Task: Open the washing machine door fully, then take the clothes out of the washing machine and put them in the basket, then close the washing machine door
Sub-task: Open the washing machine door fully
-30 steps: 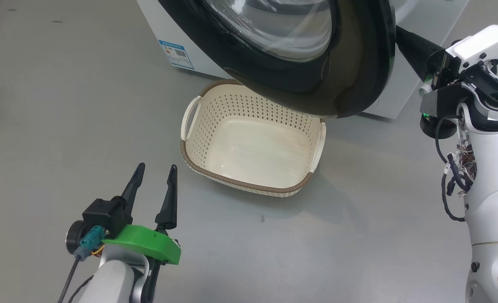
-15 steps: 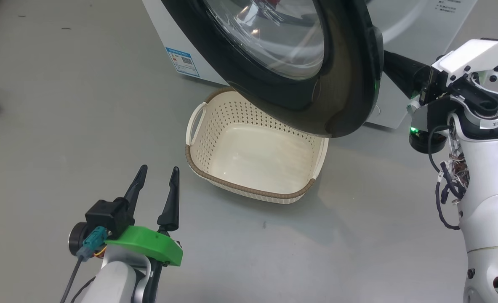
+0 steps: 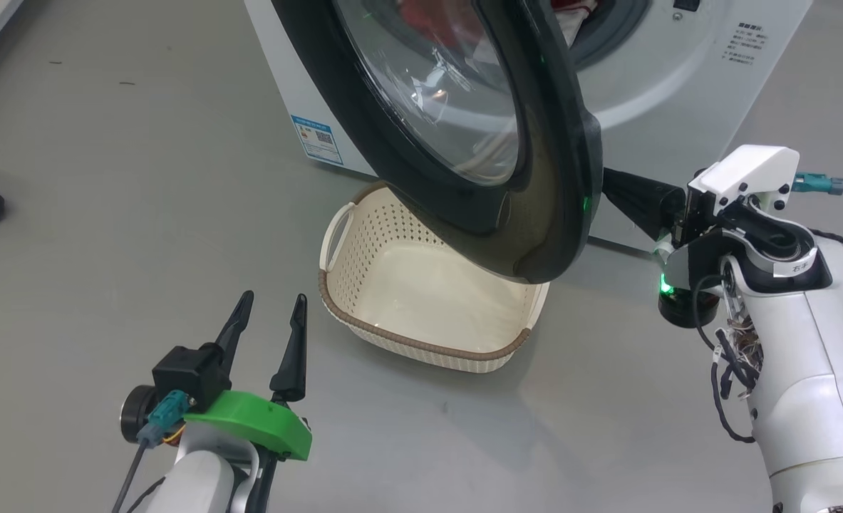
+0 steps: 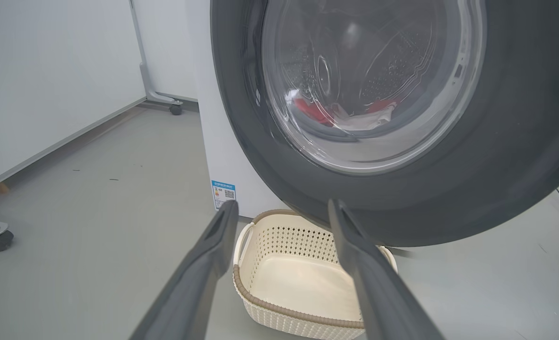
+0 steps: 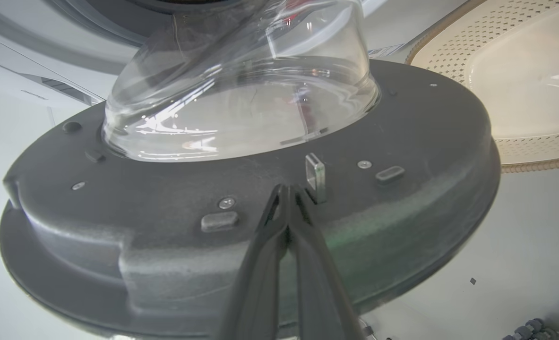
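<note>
I have the right tool [image 5: 287,189] pinched fully shut with nothing between its fingers, because here I use it as a blunt pusher and not as a grasper. Its joined tips sit against the dark inner face of the washing machine door [image 3: 457,128], just beside the small metal latch loop [image 5: 315,177]. I cannot tell for certain whether they press or merely touch. From the inside I can swing the door outward without needing a grip on its glossy rim. The door stands part-way open, hanging out from the front of the washing machine [image 3: 678,92], with its lower edge over the far side of the basket [image 3: 407,338]. So I judge the first step unfinished: the opening is not yet free enough to reach through. The basket sits empty on the floor [image 3: 107,214], right in front of the machine, so a garment lifted out has only a short way to drop. The clothes [image 4: 312,109] lie in the drum, red and white seen through the bulging glass. I hold the left tool [image 3: 273,299] low and near the basket's front corner, its fingers spread wide and empty, out of the door's swing and ready to go for the fabric. My worry is the door's rim catching the basket as it comes round.
</note>
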